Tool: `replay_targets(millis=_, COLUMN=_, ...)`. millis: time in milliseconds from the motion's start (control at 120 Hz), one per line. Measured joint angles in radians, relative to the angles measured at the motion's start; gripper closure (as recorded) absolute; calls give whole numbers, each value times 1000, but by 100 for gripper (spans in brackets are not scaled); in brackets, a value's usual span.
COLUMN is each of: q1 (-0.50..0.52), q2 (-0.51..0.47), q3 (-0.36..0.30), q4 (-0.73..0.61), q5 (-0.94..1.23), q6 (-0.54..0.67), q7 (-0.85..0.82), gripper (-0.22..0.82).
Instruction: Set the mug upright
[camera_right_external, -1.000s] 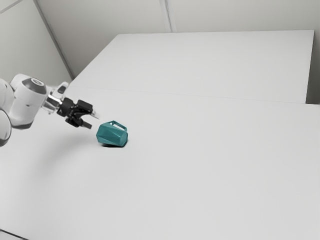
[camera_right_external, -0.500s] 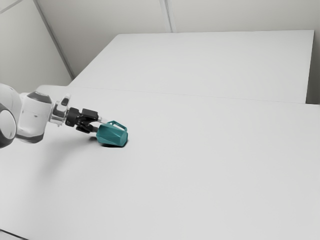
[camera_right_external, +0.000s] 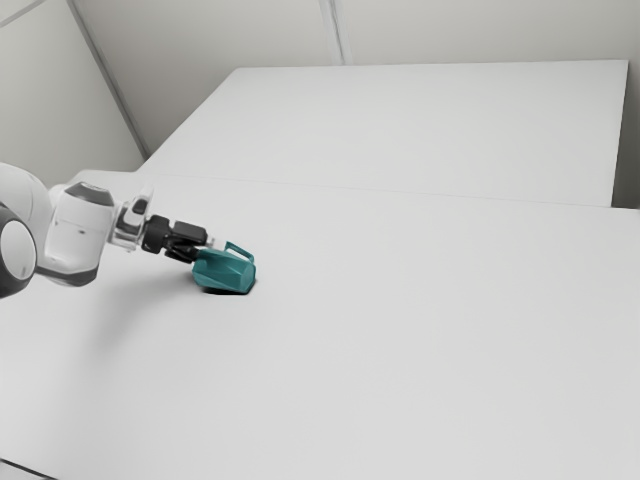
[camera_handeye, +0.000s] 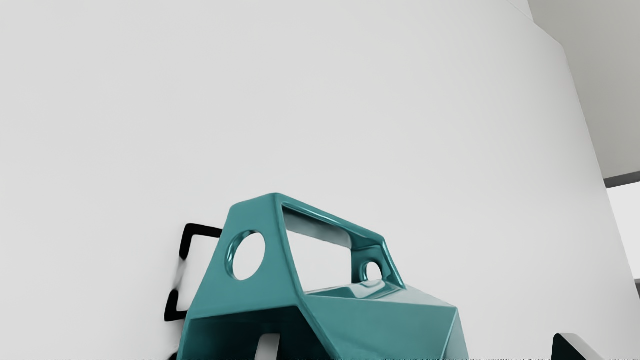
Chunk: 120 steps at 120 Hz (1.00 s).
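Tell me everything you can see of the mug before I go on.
The mug is teal and glossy, like glazed ceramic or plastic, with flat angular facets. It lies on its side on the table, its dark, hollow mouth facing the gripper and its angular, round-holed handle uppermost. The fingers are open: one tip shows at the mouth, the other outside beside the body. Whether either touches the mug, I can't tell.
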Motion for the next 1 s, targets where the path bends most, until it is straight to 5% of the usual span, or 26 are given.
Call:
replay_targets(millis=100, q1=-5, q2=0, q3=-1, q4=-2, q5=-5, q6=2, q7=15, gripper=6)
replay_targets(millis=567, q1=-6, q2=-11, q3=0, q4=-1, q5=-12, q6=7, q7=59, gripper=62)
replay_targets(millis=1000, q1=-34, q2=-101, q3=-1, q4=-16, q5=2, q6=11, q7=76, gripper=76)
